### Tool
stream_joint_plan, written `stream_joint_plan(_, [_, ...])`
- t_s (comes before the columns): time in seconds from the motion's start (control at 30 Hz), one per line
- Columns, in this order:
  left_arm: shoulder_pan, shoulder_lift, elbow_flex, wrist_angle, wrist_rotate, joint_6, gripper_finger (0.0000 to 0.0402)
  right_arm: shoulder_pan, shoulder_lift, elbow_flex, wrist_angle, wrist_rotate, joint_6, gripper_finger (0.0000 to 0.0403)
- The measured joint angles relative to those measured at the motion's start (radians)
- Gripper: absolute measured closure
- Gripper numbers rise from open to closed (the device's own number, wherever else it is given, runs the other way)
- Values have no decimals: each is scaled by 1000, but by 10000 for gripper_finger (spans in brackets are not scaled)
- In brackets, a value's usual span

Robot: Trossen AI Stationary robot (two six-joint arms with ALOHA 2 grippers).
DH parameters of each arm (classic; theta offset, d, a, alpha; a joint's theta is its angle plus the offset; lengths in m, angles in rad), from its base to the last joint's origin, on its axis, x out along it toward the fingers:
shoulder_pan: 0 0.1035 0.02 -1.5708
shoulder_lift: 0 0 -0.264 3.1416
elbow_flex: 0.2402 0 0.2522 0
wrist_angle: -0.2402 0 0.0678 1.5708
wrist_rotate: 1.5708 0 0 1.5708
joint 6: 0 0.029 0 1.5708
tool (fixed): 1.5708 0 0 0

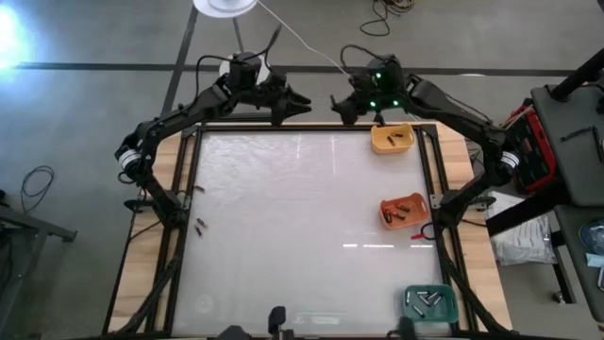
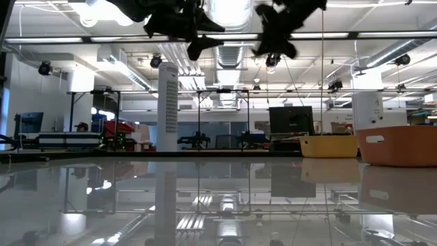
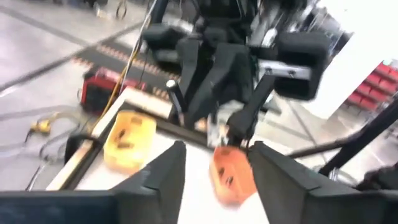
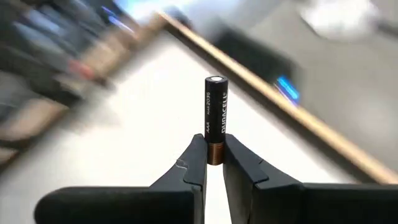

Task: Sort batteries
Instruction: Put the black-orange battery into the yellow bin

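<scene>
Both arms are raised over the table's far edge with their grippers facing each other. My right gripper (image 4: 214,160) (image 1: 338,104) is shut on a black battery (image 4: 216,112) with a copper end. My left gripper (image 3: 214,177) (image 1: 300,102) stands open a little to the left of it, with nothing between its fingers. Other batteries lie in the yellow tray (image 1: 392,138), the orange tray (image 1: 403,211) and the green tray (image 1: 430,302). Two loose batteries (image 1: 200,225) lie on the table's left side. My right gripper pinches the battery's copper end (image 4: 215,153) between its two fingertips. The battery's black body sticks out forward beyond the fingertips, in line with the fingers. The battery is lifted clear, high above the table.
The three trays stand along the table's right side, yellow farthest and green nearest. A black loop with a red end lies just near of the orange tray. The white middle of the table (image 1: 302,217) holds nothing.
</scene>
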Motion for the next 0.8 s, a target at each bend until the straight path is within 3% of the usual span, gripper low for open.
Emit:
stream_joint_plan(0.07, [3,0,0,-67,-11,47,222,-22,-6,0,-164,85,-13,379])
stream_joint_plan(0.17, [3,3,0,-146,-74,90,199,-58,4,-11,-454,305,-14,379])
stream_joint_plan(0.27, [2,5,-12,-165,-104,117,189,-99,29,-56,-607,446,46,380])
stream_joint_plan(0.5, [-15,5,-17,-154,-107,149,187,-173,146,-173,-629,417,128,380])
stream_joint_plan(0.8, [-33,4,-17,-221,-71,130,187,-283,391,-136,-657,411,66,380])
